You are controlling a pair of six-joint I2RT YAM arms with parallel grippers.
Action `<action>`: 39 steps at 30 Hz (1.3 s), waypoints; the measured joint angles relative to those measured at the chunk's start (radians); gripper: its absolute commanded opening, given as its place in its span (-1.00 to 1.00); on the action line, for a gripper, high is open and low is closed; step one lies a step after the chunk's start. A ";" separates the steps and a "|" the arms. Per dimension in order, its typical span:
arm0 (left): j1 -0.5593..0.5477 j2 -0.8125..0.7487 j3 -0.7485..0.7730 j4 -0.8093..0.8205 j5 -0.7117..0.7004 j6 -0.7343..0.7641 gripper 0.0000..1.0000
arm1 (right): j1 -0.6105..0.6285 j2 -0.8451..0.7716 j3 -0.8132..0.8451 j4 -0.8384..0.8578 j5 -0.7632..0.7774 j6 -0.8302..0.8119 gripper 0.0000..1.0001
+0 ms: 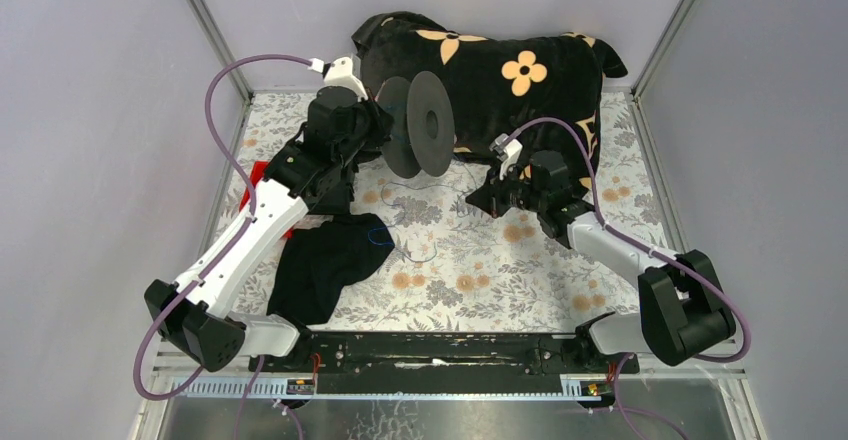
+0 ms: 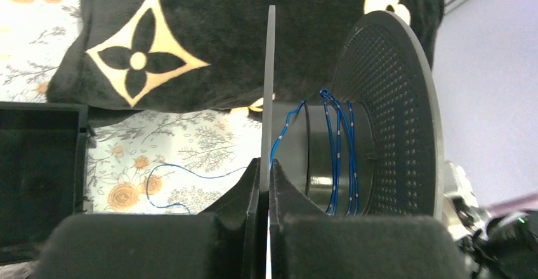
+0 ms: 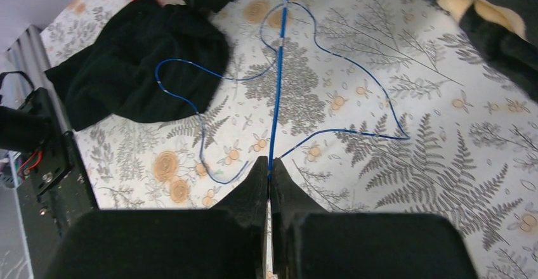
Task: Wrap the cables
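blue cable runs taut from my right gripper, which is pressed together on it, so i think it can feed straight. my left gripper pinches the spool by its flange near the table's far edge; loose loops lie mid-table.

Robot lab test cell — plain lilac wall panels, aluminium frame posts, floral tablecloth, black mounting rail.
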 measured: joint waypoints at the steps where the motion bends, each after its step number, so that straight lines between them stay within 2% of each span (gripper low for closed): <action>1: 0.006 -0.001 -0.006 0.000 -0.005 -0.005 -1.00 | 0.005 -0.007 0.000 0.000 -0.010 0.000 -1.00; 10: 0.038 -0.003 -0.046 -0.006 -0.044 -0.037 -1.00 | 0.078 -0.021 0.000 -0.007 -0.089 -0.010 -1.00; 15: 0.038 -0.003 -0.054 -0.005 -0.065 -0.050 -1.00 | 0.132 -0.005 0.039 -0.071 -0.123 -0.050 -1.00; 25: 0.034 0.009 -0.099 0.000 -0.112 -0.046 -1.00 | 0.258 0.080 0.298 -0.290 -0.171 -0.144 -1.00; 39: -0.057 0.014 -0.127 0.033 -0.231 0.053 -1.00 | 0.267 0.111 0.530 -0.465 -0.163 -0.113 -0.95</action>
